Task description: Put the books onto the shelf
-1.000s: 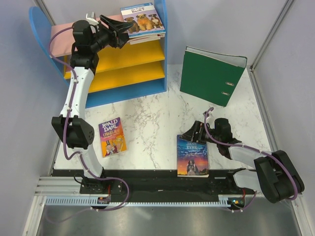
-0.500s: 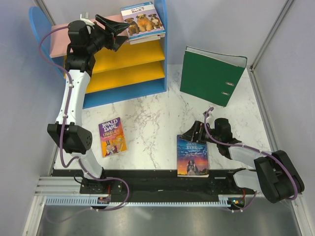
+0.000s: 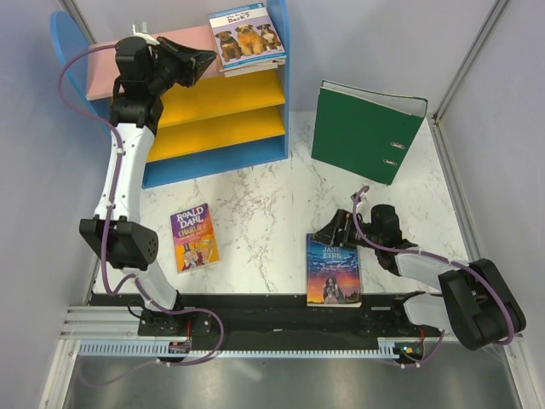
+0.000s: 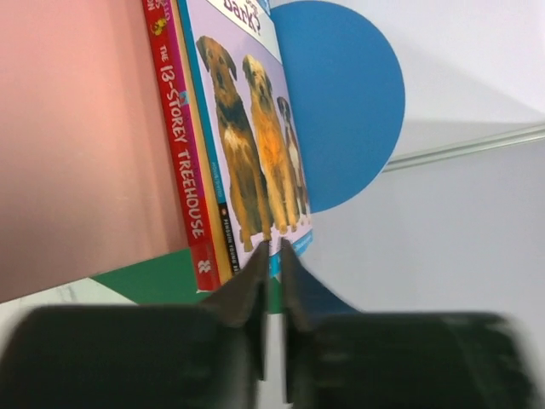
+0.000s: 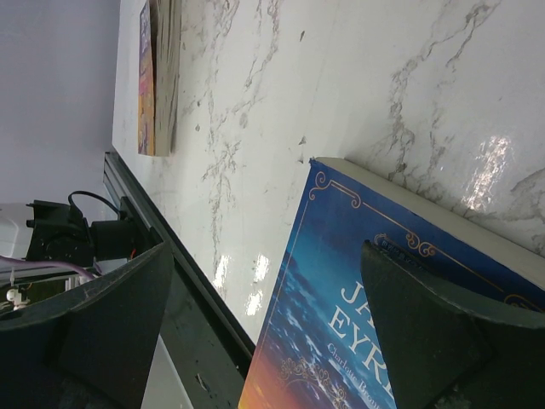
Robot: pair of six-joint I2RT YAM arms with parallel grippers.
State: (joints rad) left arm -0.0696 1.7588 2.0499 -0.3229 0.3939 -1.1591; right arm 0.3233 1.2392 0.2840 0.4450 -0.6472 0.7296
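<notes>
From above, the shelf (image 3: 221,102) already carries a small stack of books (image 3: 247,36) lying flat on the right end of its pink top board, while both yellow boards are bare to the right of the arm. Two books remain on the tabletop (image 3: 255,196), so the job looks a little over half done. These are the purple-yellow one (image 3: 194,237), reading "ROALD DAHL" and "CHARLIE", and the dark blue one (image 3: 332,271), reading "JANE EYRE". The left gripper (image 3: 204,61) hangs just left of the stack, the right gripper (image 3: 334,230) sits at the top edge of the blue book, and a green binder (image 3: 366,128) stands apart. The left wrist view shows the left gripper (image 4: 272,256) with its fingers almost together, only a slit between them and nothing held. Beyond it a red spine (image 4: 183,162) reads "13-STOREY TREEHOUSE", beside a pale blue cover (image 4: 251,145) with three dogs and a title ending "bark?". In the right wrist view the right gripper (image 5: 268,332) has its fingers spread wide over the Jane Eyre cover (image 5: 341,281), where "JA" and "EYR" show; contact cannot be told.
</notes>
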